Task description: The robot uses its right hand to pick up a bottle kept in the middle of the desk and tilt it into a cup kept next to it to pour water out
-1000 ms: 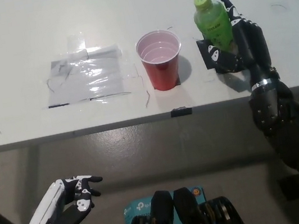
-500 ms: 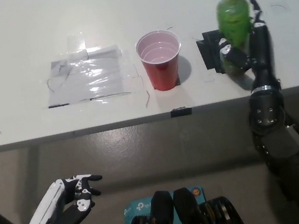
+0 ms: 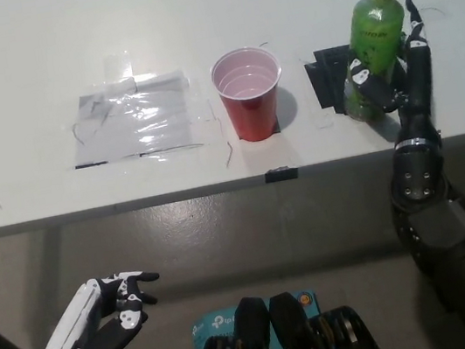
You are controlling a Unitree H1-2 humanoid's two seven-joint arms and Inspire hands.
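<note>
Low at the left, below the desk edge, the white left hand point(image 3: 112, 310) is held idle with fingers spread. Mid-desk stands the red plastic cup point(image 3: 249, 92); to its right, the green plastic bottle point(image 3: 373, 44) is being released upright by the black right hand point(image 3: 395, 82). Drawing the right hand away seems due next.

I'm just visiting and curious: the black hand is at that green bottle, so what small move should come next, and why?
Probably draw the right hand away from the green bottle. The right hand is releasing it upright, off to the cup's side, so tilting now would miss the open mouth. The left hand rests low, below the desk.
</note>
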